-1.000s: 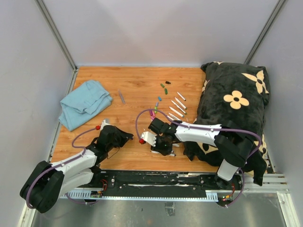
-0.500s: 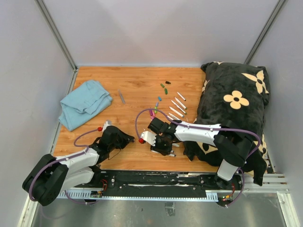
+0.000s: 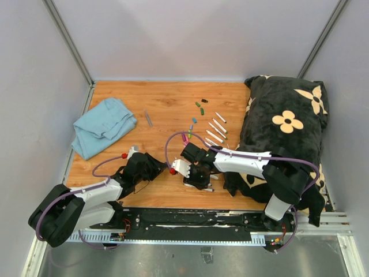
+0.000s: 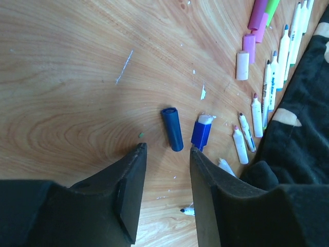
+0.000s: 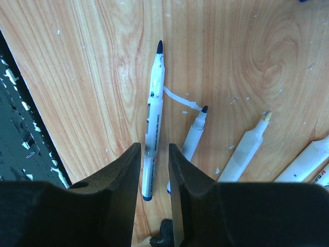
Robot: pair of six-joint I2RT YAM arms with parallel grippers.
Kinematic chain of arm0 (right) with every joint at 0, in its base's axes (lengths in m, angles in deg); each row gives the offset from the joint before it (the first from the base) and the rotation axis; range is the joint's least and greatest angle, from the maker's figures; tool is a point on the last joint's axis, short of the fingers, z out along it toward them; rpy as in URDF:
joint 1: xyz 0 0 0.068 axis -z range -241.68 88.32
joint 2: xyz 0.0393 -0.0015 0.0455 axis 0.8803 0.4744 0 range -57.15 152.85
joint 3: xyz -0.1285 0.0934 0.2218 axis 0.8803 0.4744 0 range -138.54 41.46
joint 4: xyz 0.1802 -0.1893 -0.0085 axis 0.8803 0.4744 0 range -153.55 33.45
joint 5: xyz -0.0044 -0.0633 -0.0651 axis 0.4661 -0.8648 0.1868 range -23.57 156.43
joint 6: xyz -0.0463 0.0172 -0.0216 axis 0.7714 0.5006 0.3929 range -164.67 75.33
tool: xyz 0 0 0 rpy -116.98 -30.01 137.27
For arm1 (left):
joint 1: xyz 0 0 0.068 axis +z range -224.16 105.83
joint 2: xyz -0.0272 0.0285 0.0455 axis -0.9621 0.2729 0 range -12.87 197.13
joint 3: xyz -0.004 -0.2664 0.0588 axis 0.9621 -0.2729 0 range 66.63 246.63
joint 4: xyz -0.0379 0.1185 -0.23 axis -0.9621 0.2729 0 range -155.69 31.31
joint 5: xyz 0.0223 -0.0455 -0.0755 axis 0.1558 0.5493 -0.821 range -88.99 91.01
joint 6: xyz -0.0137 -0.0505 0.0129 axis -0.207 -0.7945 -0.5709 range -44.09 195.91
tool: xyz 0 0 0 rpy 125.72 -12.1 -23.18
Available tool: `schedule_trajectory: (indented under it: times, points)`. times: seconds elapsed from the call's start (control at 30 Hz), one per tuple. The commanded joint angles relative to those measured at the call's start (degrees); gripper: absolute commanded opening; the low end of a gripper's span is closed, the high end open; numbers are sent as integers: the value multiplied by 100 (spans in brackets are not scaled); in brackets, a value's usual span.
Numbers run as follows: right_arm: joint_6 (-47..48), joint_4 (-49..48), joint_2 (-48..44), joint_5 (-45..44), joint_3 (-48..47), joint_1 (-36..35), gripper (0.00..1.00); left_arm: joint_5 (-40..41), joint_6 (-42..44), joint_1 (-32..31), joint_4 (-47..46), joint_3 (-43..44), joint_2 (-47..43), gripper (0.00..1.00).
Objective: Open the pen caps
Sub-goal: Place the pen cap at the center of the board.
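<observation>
In the left wrist view, a loose blue cap (image 4: 172,128) and a second blue cap with a white end (image 4: 201,132) lie on the wood just beyond my open, empty left gripper (image 4: 167,149). Purple caps (image 4: 249,42) and several uncapped white markers (image 4: 256,114) lie further off. In the right wrist view, my right gripper (image 5: 153,149) is open, its jaws straddling a slim white pen (image 5: 154,118) with a bare dark tip, not pinching it. A second uncapped marker (image 5: 193,138) lies beside it. From above, the left gripper (image 3: 162,169) sits close to the right gripper (image 3: 198,180).
A black flowered cushion (image 3: 285,130) fills the right side, touching the right arm. A blue cloth (image 3: 104,126) lies at the far left. Small green and dark caps (image 3: 199,105) and a row of white markers (image 3: 217,128) lie mid-table. The table's near edge (image 5: 20,128) is close.
My left gripper has slid right, toward the right gripper and the blue caps. The right gripper has stayed over the pen.
</observation>
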Motion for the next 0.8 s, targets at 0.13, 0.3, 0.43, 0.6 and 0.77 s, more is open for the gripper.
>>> schedule_trajectory:
  times: [0.13, 0.3, 0.43, 0.6, 0.77]
  points:
    - [60, 158, -245, 170, -190, 111, 32, 379, 409, -47, 537, 250, -404, 49]
    - [125, 295, -404, 397, -290, 170, 33, 743, 1459, -52, 704, 499, -852, 53]
    - [337, 464, -670, 656, -389, 289, 37, 954, 2701, -46, 594, 766, -1032, 70]
    - [665, 729, -1188, 1005, -510, 704, 40, 1180, 3559, 250, 309, 1140, -869, 83]
    - [733, 743, -1712, 1283, -495, 1303, 41, 1221, 4067, 792, 517, 2061, 127, 84]
